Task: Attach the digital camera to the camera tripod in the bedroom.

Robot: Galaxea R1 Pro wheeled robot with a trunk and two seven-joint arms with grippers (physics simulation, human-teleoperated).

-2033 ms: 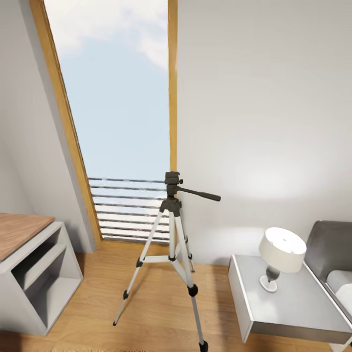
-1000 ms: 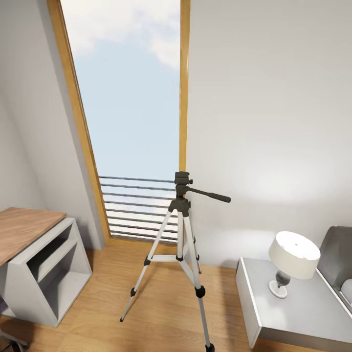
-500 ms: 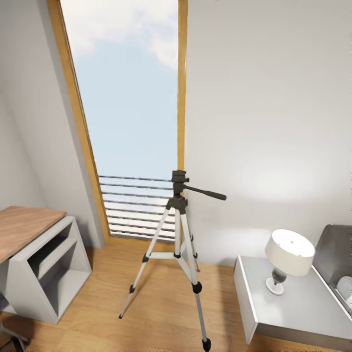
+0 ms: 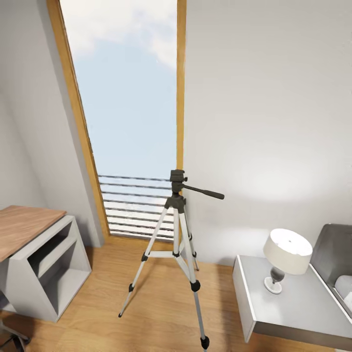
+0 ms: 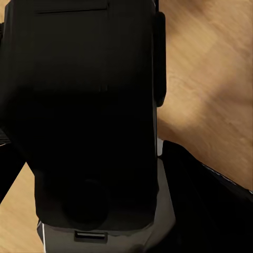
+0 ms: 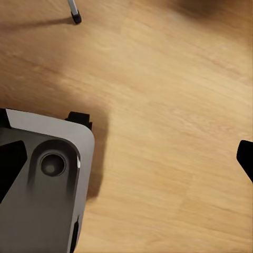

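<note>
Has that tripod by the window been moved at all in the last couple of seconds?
No. The camera tripod keeps its place against the window frame and the nightstand; the whole picture shifts together, so it is the robot's head camera that moved.

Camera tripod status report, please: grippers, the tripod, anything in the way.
Left gripper's state unreadable; a big black object fills its wrist view. Right gripper over bare floor, state unclear. Camera tripod upright by window, head bare. Floor to it open.
</note>
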